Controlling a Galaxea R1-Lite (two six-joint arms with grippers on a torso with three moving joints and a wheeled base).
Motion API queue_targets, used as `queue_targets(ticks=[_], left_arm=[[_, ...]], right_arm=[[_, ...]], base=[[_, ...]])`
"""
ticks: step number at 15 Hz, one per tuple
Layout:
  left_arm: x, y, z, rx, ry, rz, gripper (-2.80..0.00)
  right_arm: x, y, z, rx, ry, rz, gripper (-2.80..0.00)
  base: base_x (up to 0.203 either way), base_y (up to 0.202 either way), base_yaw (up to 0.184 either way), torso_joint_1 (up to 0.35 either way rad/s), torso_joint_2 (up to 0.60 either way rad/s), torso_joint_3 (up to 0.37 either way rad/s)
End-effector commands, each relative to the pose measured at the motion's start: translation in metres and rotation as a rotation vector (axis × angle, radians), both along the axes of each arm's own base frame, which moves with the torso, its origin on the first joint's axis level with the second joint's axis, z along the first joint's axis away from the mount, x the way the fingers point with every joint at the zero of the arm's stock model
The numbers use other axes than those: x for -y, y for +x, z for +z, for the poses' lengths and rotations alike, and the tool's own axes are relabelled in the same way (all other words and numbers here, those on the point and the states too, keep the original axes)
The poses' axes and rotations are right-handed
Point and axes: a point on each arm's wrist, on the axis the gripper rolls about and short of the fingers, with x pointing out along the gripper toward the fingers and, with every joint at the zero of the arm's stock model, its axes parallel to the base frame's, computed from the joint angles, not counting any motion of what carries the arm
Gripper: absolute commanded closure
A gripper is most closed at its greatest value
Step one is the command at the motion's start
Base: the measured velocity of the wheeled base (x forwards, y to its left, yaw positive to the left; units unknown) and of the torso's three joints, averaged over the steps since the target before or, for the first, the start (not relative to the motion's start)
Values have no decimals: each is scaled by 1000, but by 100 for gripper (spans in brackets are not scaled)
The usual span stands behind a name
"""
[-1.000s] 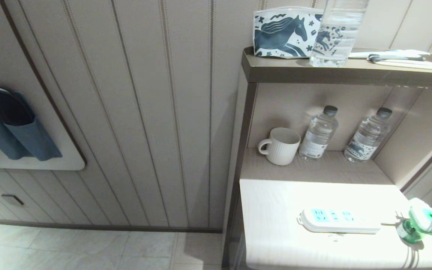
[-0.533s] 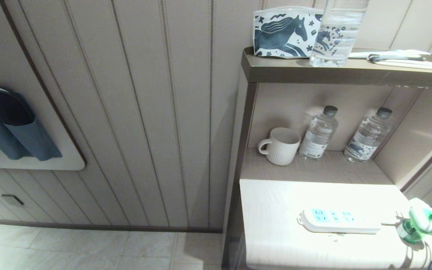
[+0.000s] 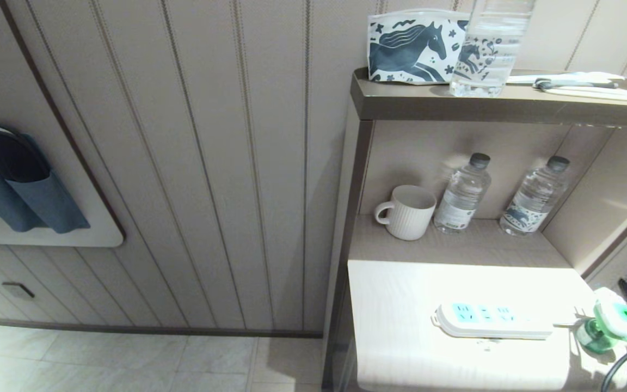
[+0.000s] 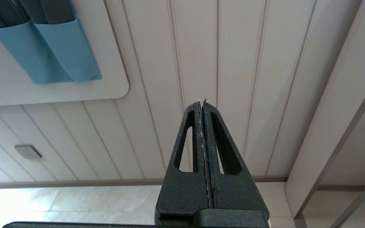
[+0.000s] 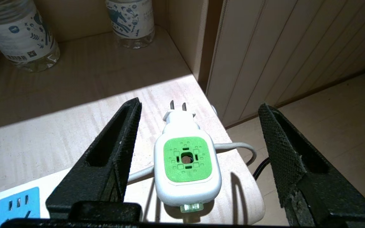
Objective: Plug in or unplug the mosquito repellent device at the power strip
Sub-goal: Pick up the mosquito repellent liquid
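My right end effector hangs over the right edge of the surface, its fingers spread wide and gripping nothing. The mosquito repellent device lies between them on the surface, clear of both pads, with open space on each side. Its long axis runs away from me: the two metal prongs point toward the back of the surface and the shelf with the water bottles, while the green liquid end lies nearest my wrist. So my fingers straddle the white body across its short width, which I judge is the right way to close on it.

The device is unplugged. The power strip lies along the front part of the surface, toward its middle, with the device just off its right end, and its thin white cord passes under or beside the device. Once gripped, the device would need turning so the prongs face a socket panel.

My left end effector is parked with its fingers pressed together, facing the wall panelling, well apart from the device; the right arm is plainly the nearer.
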Motion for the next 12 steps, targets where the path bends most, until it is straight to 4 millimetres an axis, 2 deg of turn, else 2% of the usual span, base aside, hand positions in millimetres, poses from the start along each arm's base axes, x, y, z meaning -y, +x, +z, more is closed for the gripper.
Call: queue_targets(ticks=[1,7,12], left_arm=[[0,0,0,1,1,-1,0],[0,0,0,2,2,0,0],[0,0,0,1,1,-1,0]], right_arm=[[4,9,-11,-55,32,0,-280],[8,17,-26,-133,67,-1,-280],[7,18,-30,-167,81,7,-280]], base=[[0,0,0,0,0,0],[0,0,0,0,0,0],[0,0,0,0,0,0]])
